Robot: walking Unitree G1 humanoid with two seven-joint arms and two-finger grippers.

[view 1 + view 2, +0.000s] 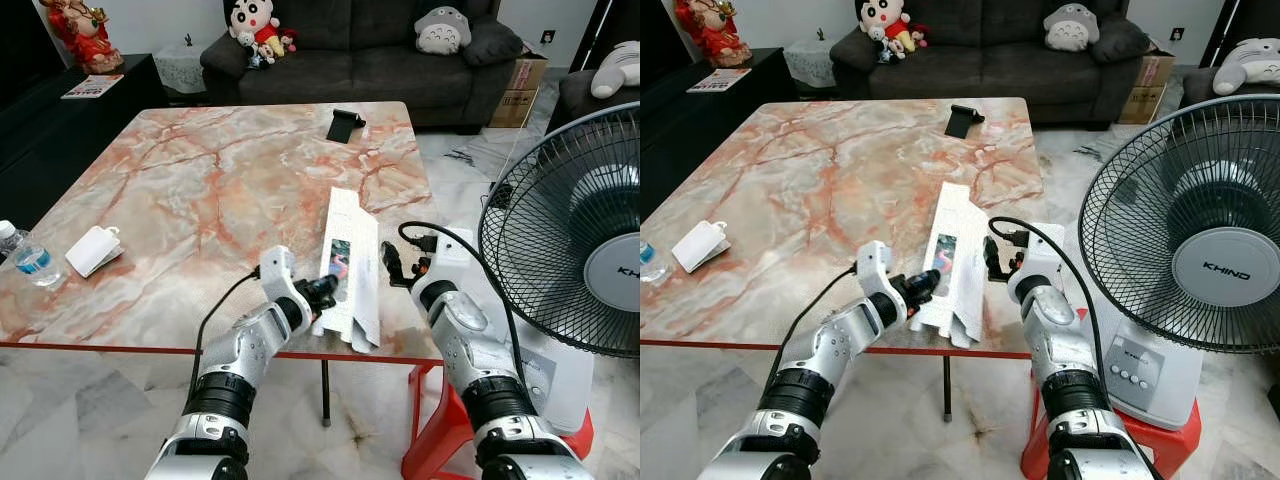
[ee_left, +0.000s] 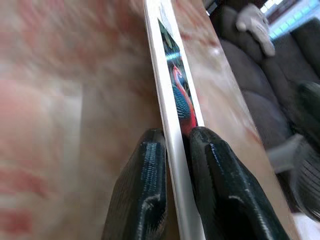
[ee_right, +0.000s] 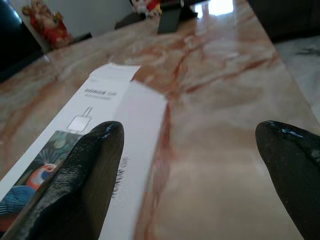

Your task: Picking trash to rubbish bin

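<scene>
Before you stands a marble table (image 1: 180, 190), and the task's thing, a flattened white box (image 1: 349, 270) printed with a parrot, lies near its front edge toward 3 o'clock, its long axis running from 12 to 6. Your left gripper (image 1: 322, 293) meets the box at its 9 o'clock side near the front end; the left wrist view shows both fingers (image 2: 142, 195) pinched closed on the thin edge of the box. Your right gripper (image 1: 397, 268) sits just beside the box at its 3 o'clock side, low over the table; in the right wrist view its fingers (image 3: 80, 180) stand wide apart, holding nothing, with the box in front of one of them. Toward 9 o'clock on the table lie a white packet (image 1: 93, 250) and, at the table's edge, a water bottle (image 1: 28, 257). A black stand (image 1: 344, 125) sits toward 12 o'clock. Off the table at 3 o'clock stands a fan (image 1: 580, 240) on a red stool (image 1: 440, 430). A dark sofa (image 1: 350, 60) with plush toys lies beyond at 12 o'clock.
</scene>
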